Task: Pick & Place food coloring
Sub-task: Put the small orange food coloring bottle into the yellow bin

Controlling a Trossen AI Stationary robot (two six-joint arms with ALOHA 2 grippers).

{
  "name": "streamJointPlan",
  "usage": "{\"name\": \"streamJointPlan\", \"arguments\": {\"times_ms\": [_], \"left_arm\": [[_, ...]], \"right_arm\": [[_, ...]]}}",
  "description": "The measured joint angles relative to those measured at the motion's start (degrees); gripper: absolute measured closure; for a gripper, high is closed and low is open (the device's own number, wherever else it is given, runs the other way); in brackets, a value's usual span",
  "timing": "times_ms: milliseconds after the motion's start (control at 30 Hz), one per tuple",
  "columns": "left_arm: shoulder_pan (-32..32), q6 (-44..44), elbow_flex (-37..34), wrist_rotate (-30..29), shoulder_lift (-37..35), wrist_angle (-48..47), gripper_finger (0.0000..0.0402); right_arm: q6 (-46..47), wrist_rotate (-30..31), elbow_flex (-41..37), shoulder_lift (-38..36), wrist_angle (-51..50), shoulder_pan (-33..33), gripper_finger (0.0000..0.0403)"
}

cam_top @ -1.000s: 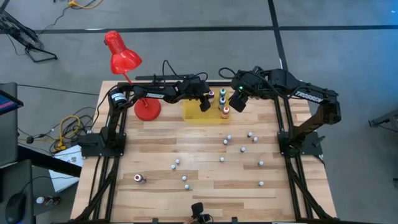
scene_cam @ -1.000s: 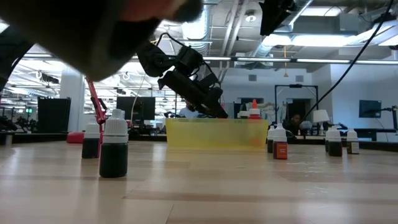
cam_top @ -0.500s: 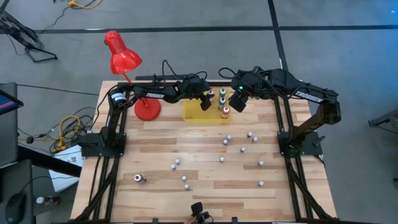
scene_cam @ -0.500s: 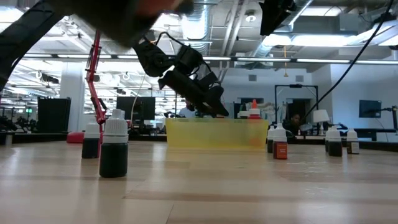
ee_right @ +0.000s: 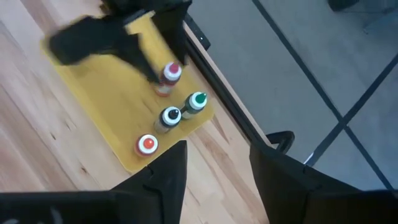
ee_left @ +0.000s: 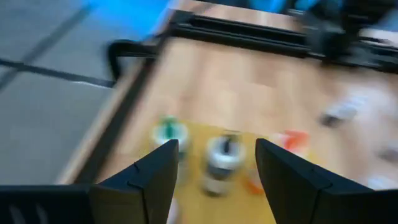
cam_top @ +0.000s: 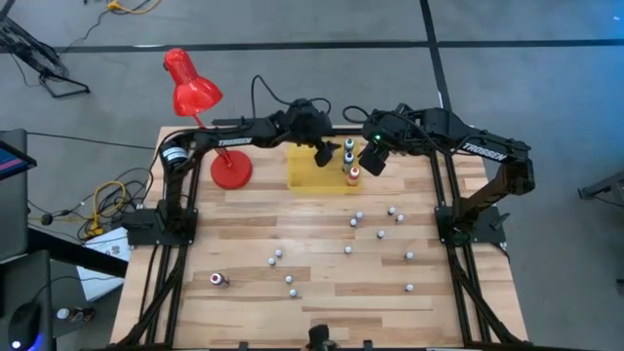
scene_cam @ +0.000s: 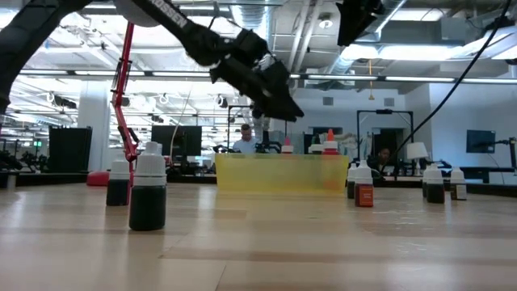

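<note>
Left hand (cam_top: 323,154) apart, empty, above yellow bin (cam_top: 307,177); right hand (ee_right: 214,180) apart beside 4 bottles (ee_right: 169,116).

Open-plan lab: exposed ceiling ducts (scene_cam: 283,32)

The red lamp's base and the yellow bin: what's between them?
Only bare table wood lies between the lamp base and the yellow bin; the high view shows the left arm passing above.
</note>
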Motion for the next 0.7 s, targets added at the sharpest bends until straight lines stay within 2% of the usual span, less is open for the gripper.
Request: {"name": "streamJointPlan", "arguments": {"times_ms": [100,267,400,533,700], "left_arm": [[-0.23,2.58,1.23,9.32,-2.41,-10.49,0.0196],[-0.36,3.63,0.61,24.78,-7.65,-25.66,0.0196],[-1.41,5.32,-1.20,35.12,-11.76,-36.35,0.0196],[-4.53,9.44,-4.16,37.62,-16.12,-45.67,0.0196],[-11.20,5.55,-12.62,37.53,-22.26,-46.96,0.0196]], "right_arm": [[0.04,-1.79,0.00,0.00,-0.60,0.02,0.0242],[2.52,-10.36,-0.02,0.00,-1.93,0.17,0.0246],[5.56,-12.37,-0.02,0.00,-1.91,1.42,0.0245],[8.17,-12.85,-0.01,0.02,-1.98,3.86,0.0244],[11.47,-13.56,-0.02,0.02,-1.95,7.46,0.0246]]}}
